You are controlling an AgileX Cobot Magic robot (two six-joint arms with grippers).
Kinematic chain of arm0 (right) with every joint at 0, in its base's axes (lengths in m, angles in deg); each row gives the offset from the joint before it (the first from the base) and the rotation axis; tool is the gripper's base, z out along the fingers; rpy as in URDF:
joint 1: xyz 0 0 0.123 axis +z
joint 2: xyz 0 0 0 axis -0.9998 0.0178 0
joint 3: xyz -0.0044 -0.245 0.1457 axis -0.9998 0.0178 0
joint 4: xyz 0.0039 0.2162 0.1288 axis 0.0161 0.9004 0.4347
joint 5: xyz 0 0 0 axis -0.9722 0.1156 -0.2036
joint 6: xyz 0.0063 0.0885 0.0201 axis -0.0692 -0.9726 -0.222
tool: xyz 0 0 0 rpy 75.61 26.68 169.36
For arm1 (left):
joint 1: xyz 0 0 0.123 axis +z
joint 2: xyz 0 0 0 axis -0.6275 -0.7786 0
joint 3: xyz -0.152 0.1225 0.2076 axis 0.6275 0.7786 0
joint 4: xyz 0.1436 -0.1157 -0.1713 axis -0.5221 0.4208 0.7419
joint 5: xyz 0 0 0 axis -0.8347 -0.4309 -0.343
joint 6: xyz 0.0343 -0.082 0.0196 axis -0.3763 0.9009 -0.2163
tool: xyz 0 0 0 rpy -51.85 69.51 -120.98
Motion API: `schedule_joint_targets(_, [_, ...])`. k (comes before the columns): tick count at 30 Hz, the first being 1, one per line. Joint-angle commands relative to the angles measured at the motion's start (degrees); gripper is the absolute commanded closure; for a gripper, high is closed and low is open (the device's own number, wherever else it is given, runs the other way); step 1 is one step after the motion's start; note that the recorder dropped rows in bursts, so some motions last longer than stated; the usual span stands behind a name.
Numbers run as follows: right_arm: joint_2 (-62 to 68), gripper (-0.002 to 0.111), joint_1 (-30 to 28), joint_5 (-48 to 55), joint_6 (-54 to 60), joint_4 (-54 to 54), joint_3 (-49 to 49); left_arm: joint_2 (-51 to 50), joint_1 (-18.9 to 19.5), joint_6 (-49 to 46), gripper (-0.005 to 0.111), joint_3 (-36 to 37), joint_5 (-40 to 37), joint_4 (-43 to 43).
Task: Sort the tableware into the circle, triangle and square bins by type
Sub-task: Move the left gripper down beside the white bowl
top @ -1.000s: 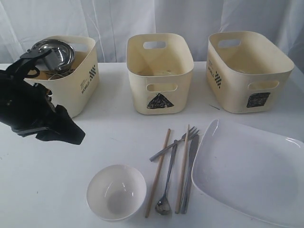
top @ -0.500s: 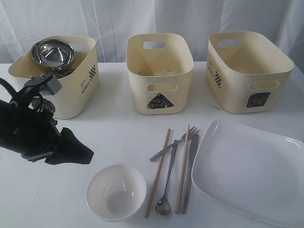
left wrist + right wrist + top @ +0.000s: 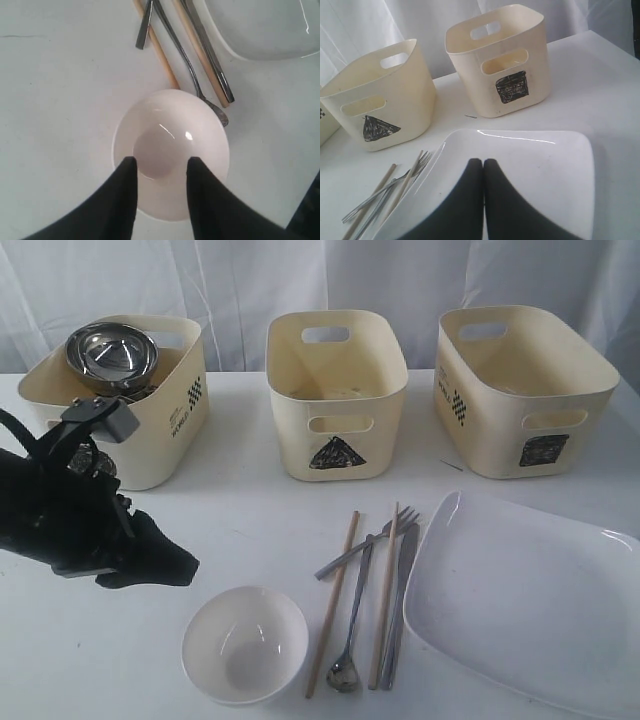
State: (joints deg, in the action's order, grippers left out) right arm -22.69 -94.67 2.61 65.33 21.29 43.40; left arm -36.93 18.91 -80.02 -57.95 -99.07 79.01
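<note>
1. The left arm (image 3: 50,515) is a bulky, matte black body built of angular, faceted housings.
2. A small grey box-shaped block (image 3: 112,422) with rounded corners sits on a black bracket on the arm's upper side.
3. A thin black cable (image 3: 14,425) curves out from the arm in a smooth arc.
4. Two small round dull-metal fittings (image 3: 78,460) show among the black parts below the grey block.
5. The black two-fingered left gripper (image 3: 161,160) has smooth, plain fingers (image 3: 122,205), broad at the base and tapering to blunt, rounded tips.
6. The black two-fingered right gripper (image 3: 483,162) is of the same make: matte, curved fingers (image 3: 507,205) that flare wide toward the wrist and narrow to rounded ends.
</note>
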Motion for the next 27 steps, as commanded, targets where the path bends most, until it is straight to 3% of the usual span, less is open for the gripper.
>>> schedule_joint_targets(1, [-0.26, 0.108, 0.16, -0.49, 0.01, -0.15, 0.31, 0.53, -0.29, -0.49, 0.068, 0.33, -2.74, 0.57])
schedule_joint_targets(5, [-0.26, 0.108, 0.59, -0.49, 0.01, -0.15, 0.31, 0.53, -0.29, -0.38, 0.068, 0.33, -7.12, -0.13])
schedule_joint_targets(15, [-0.26, 0.108, 1.91, -0.49, 0.01, -0.03, 0.31, 0.45, -0.29, -0.46, 0.068, 0.81, -2.37, -5.5])
schedule_joint_targets(21, [-0.26, 0.108, 1.91, -0.49, 0.01, -0.03, 0.31, 0.45, -0.29, -0.69, 0.068, 5.33, 0.9, -9.43])
schedule_joint_targets(27, [-0.26, 0.108, 1.91, -0.49, 0.01, -0.03, 0.31, 0.45, -0.29, -0.69, 0.068, 7.91, 2.16, -8.1])
